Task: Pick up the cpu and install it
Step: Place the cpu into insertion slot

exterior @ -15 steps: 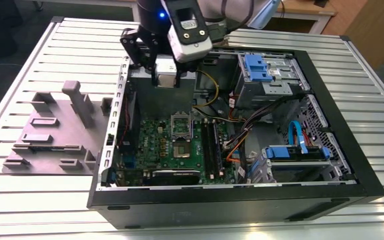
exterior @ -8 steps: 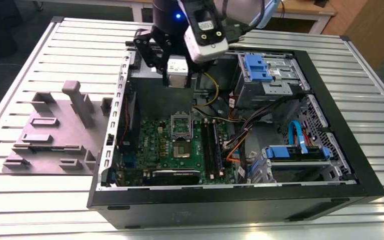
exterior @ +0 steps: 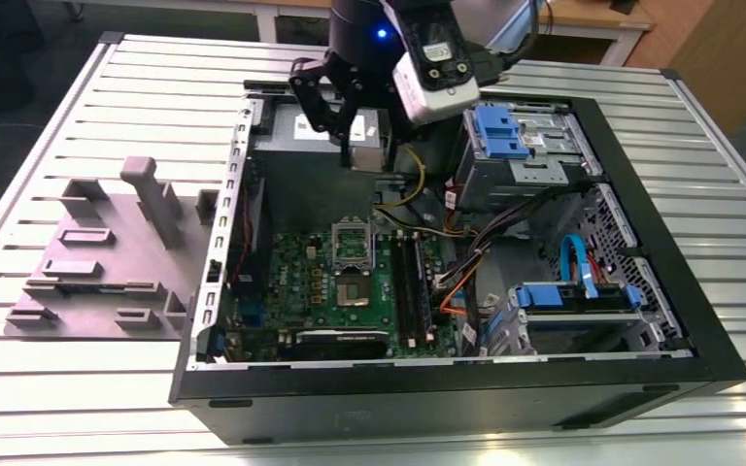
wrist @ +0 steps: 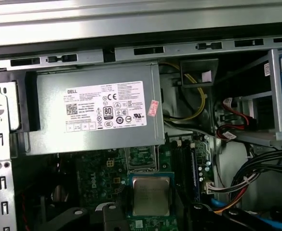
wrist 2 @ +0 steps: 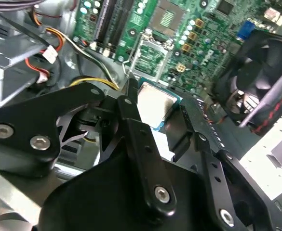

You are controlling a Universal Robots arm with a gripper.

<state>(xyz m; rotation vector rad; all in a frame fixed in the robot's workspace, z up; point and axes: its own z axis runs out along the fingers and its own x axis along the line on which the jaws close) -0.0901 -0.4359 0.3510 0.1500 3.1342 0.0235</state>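
Gripper (exterior: 345,146), exterior view: hangs over the back of the open computer case (exterior: 684,320), above the grey power supply (exterior: 298,124). Its black fingers point down, and what they pinch shows as a small silvery square, the cpu.
Arm, exterior view: cut off by the picture's upper edge.
Socket (exterior: 353,289), exterior view: a dark square on the green motherboard (exterior: 302,282), with its metal frame (exterior: 351,238) tipped open just beside it. It is well apart from the gripper.
Surroundings, exterior view: the case lies on a slatted metal table (exterior: 62,408). A grey fixture block (exterior: 101,257) stands beside the case on the exterior view's left.
Gripper (wrist 2: 155,108), second wrist view: narrow and clamped on the cpu (wrist 2: 154,101), with a black finger (wrist 2: 131,103) against each of two opposite edges.
Cpu, second wrist view: silvery top with a teal edge, held clear above the board. Its near corner is hidden behind the gripper body.
Socket (wrist 2: 167,17), second wrist view: cut off by the picture's edge, with the open frame (wrist 2: 150,57) between it and the cpu.
Fan (wrist 2: 256,72), second wrist view: dark and partly covered by the case's metal rim.
Cpu (wrist: 151,195), first wrist view: lies flat with its metal top facing the camera, between dark finger parts (wrist: 107,211) that the picture's edge cuts off. The board directly under it is hidden.
Frame (wrist: 141,159), first wrist view: half tucked under the power supply (wrist: 49,110).
Cables (wrist: 256,168), first wrist view: run out of the picture.
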